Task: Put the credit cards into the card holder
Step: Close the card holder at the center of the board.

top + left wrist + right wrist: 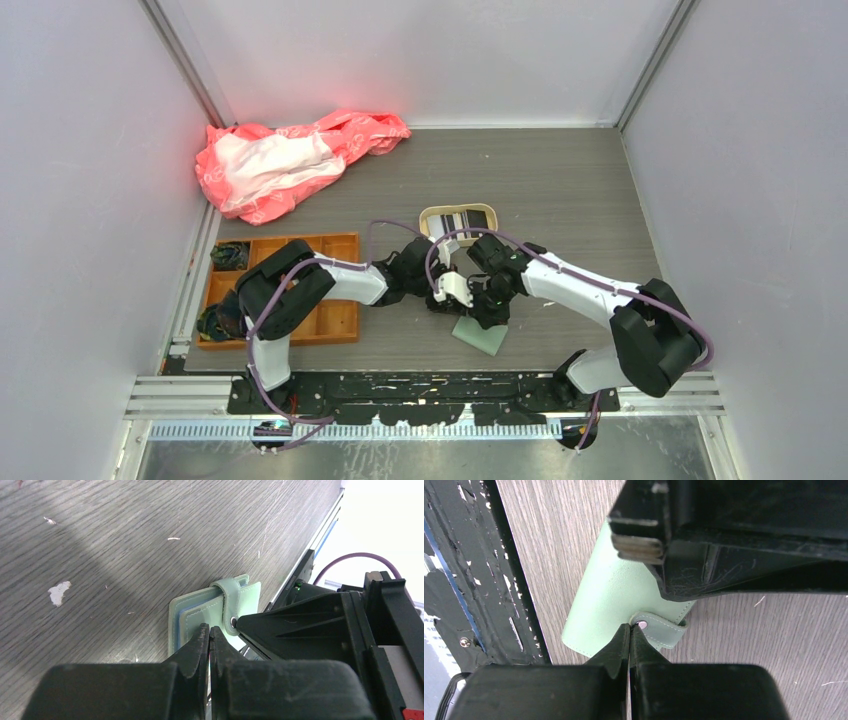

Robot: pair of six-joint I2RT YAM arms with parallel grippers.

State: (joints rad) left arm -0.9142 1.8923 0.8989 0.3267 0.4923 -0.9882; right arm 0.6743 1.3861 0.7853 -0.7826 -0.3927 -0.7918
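Your card holder (482, 337) lies flat on the table (560, 190), near the front edge and a little right of centre, with both arms bent in over it. It is folded shut: the strap (664, 630) wraps over one edge and its metal snap (233, 622) sits on the green cover. In the left wrist view a thin line of blue shows between the covers.

Your left gripper (209, 630) has its jaws pressed together, with nothing visible between them. The tips are down at the wallet's cover, just beside the snap. Whether they touch the cover, you cannot tell.

Your right gripper (630, 629) is also fully closed and grips nothing that you can see. Its tips meet right at the snap end of the strap. The two grippers crowd each other, each one's black body filling part of the other's wrist view.

The credit cards (462, 221), dark and pale, lie in the beige tray (458, 208), just beyond the grippers on the far side. An orange compartment tray (335, 322) sits at the left, under the left arm. A pink and white cloth (285, 160) lies bunched in the far left corner.
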